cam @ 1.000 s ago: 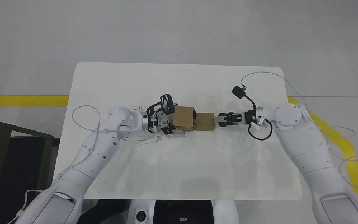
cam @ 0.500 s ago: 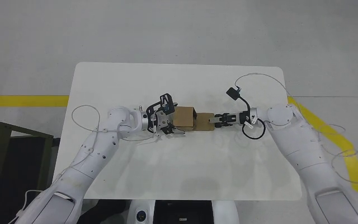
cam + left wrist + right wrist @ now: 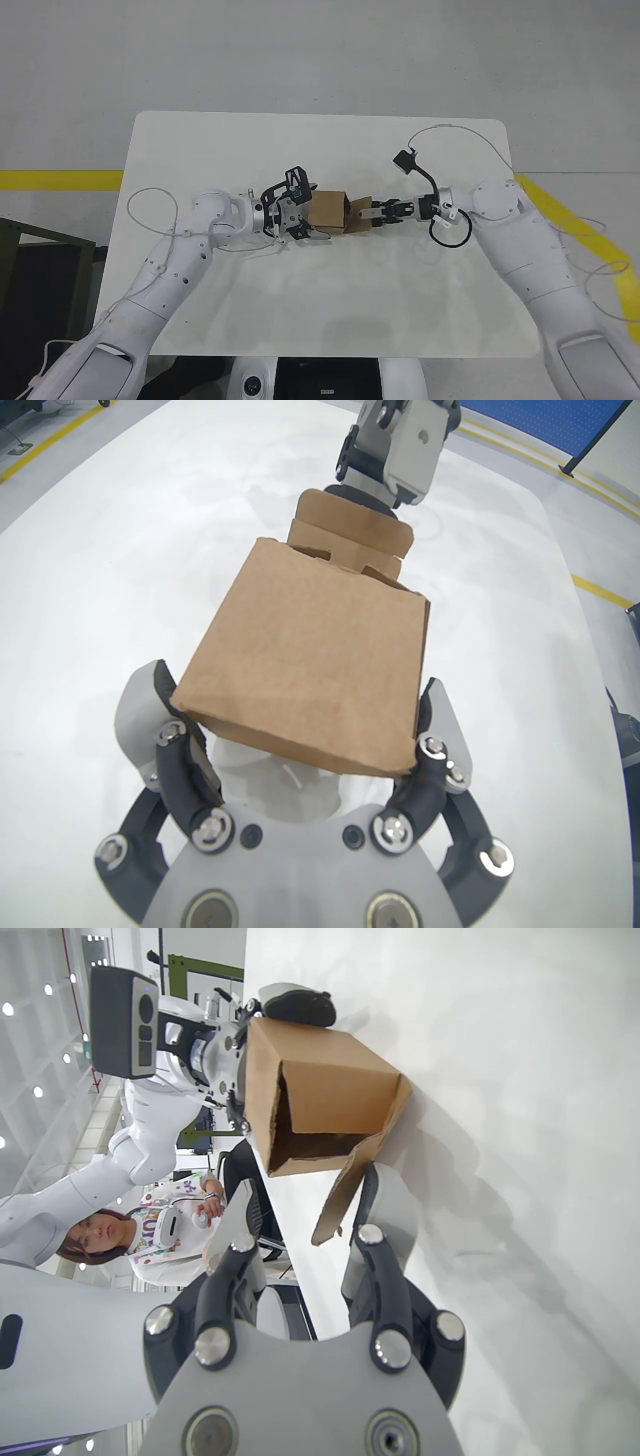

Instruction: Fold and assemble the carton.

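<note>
A brown carton [image 3: 328,211] is held on its side above the middle of the white table [image 3: 200,140]. My left gripper [image 3: 296,216] is wide open around the carton's closed end [image 3: 305,670], one finger [image 3: 162,692] on each side wall. The other end [image 3: 325,1078] is open, showing the hollow inside. A loose end flap [image 3: 345,1188] stands off that opening at an angle. My right gripper [image 3: 370,212] is open at the flap, which leans against the inner face of one finger [image 3: 375,1198]. The left wrist view has the right gripper [image 3: 395,445] just behind the flaps [image 3: 350,535].
A black cable [image 3: 440,135] loops from the right wrist over the far right part of the table. The table's near edge [image 3: 340,352] lies well in front of the carton. Bare tabletop [image 3: 330,290] surrounds the carton on all sides.
My right gripper has moved left toward the carton and pushed the end flap from lying flat to tilted up against the opening. The left gripper and carton body have stayed put.
</note>
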### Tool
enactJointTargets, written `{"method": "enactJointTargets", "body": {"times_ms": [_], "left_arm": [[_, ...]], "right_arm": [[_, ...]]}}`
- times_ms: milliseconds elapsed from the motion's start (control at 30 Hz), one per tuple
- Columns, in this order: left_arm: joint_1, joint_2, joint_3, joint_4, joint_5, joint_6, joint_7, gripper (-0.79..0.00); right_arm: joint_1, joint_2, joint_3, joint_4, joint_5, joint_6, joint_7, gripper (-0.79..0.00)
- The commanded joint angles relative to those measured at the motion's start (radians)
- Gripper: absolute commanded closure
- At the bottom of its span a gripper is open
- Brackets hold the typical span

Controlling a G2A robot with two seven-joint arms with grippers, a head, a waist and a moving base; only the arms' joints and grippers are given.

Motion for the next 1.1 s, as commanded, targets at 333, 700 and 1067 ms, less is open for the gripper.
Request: {"method": "enactJointTargets", "body": {"times_ms": [333,700,1067], "left_arm": [[0.002,0.000,-0.001,-0.003,0.001,0.000,-0.003,-0.785],[0.000,-0.001,-0.001,0.001,0.000,-0.005,-0.008,-0.785],[-0.001,-0.001,-0.001,0.004,-0.003,-0.008,-0.012,-0.785]], "right_arm": [[0.012,-0.014,-0.034,-0.043,0.029,0.011,0.002,-0.336],[0.035,-0.036,-0.069,0.025,0.074,0.004,0.005,-0.268],[0.051,-0.050,-0.090,0.065,0.086,0.003,0.005,-0.222]]}}
